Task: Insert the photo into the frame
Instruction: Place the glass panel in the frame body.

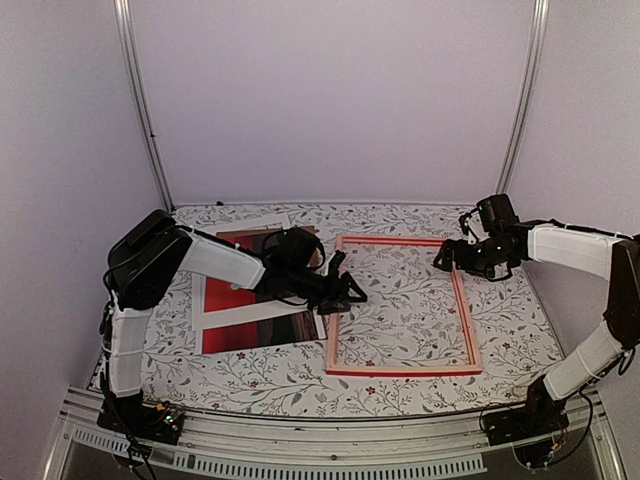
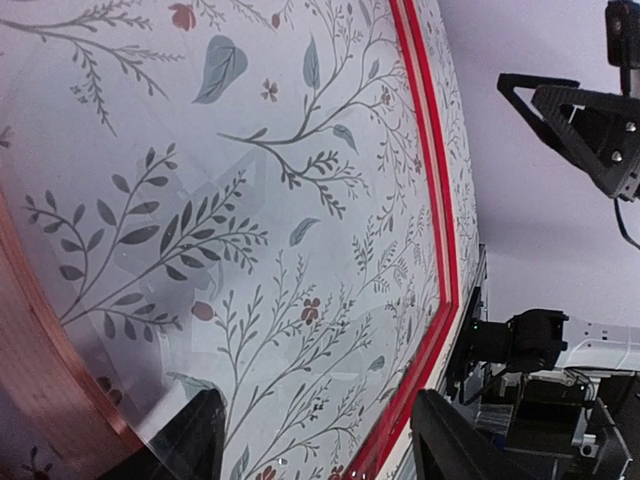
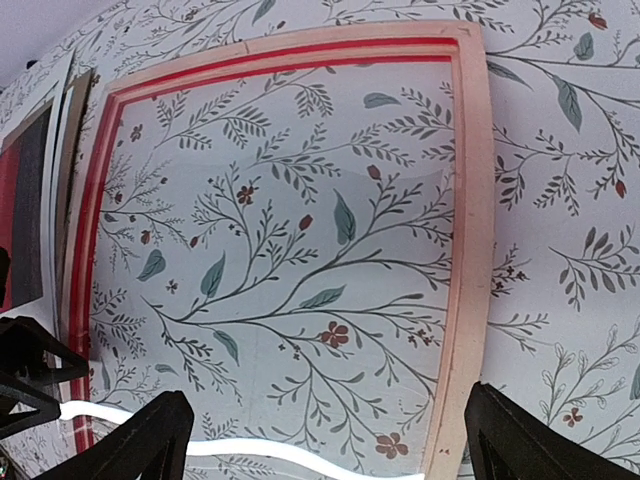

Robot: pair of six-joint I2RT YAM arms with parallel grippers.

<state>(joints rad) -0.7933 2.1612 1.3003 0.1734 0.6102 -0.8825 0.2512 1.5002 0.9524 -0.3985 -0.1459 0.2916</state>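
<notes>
The left gripper [image 1: 350, 291] sits low at the frame's [image 1: 400, 371] left rail, and its fingers [image 2: 190, 445] stand apart with nothing held between them. In its wrist view only the floral cloth [image 1: 250, 375] and a red stretch of the frame's near rail show in the gap.

The frame lies flat on the cloth, its opening showing the floral pattern. It runs from the left fingertips across to the right gripper [image 1: 447, 258].

The photo [image 1: 250, 300] lies flat behind the left fingers, under that arm and just beside the frame's left rail. It is outside the frame, and a white mat [image 1: 250, 316] strip crosses it.

The right gripper hangs over the frame's far right corner. Its fingers [image 3: 140, 445] are spread wide and empty, and the pale wood rail runs down towards one fingertip.
</notes>
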